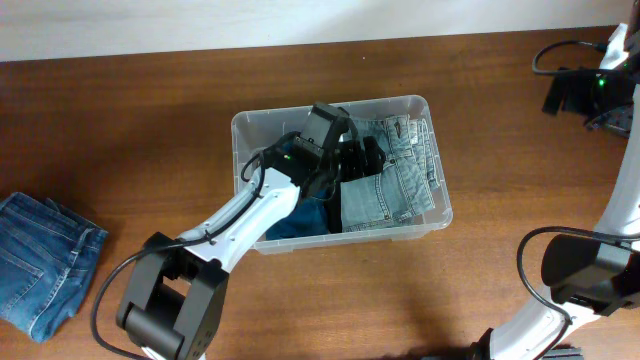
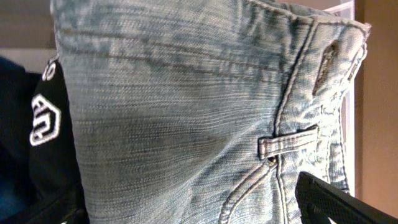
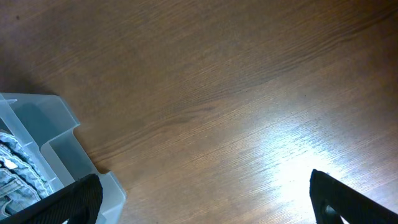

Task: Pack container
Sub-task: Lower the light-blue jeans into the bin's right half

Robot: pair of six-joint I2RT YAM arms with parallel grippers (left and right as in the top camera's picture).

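The clear container [image 1: 330, 112] stands mid-table with folded light-blue jeans [image 1: 395, 180] in its right half and a dark blue garment [image 1: 298, 218] at its front left. My left gripper [image 1: 365, 157] reaches down into the container over the jeans. In the left wrist view its fingers [image 2: 326, 199] stand wide apart, so the left gripper [image 2: 193, 208] is open right above the light denim [image 2: 186, 106], holding nothing. A black cloth with a white logo [image 2: 43, 118] lies beside the jeans. My right gripper [image 3: 205, 199] is open over bare wood, off the container's corner [image 3: 59, 124].
Another pair of folded blue jeans [image 1: 40, 260] lies on the table at the far left. The right arm [image 1: 565, 92] stretches along the right edge towards the back right corner, with cables beside it. The wooden table [image 1: 480, 300] surrounds the container.
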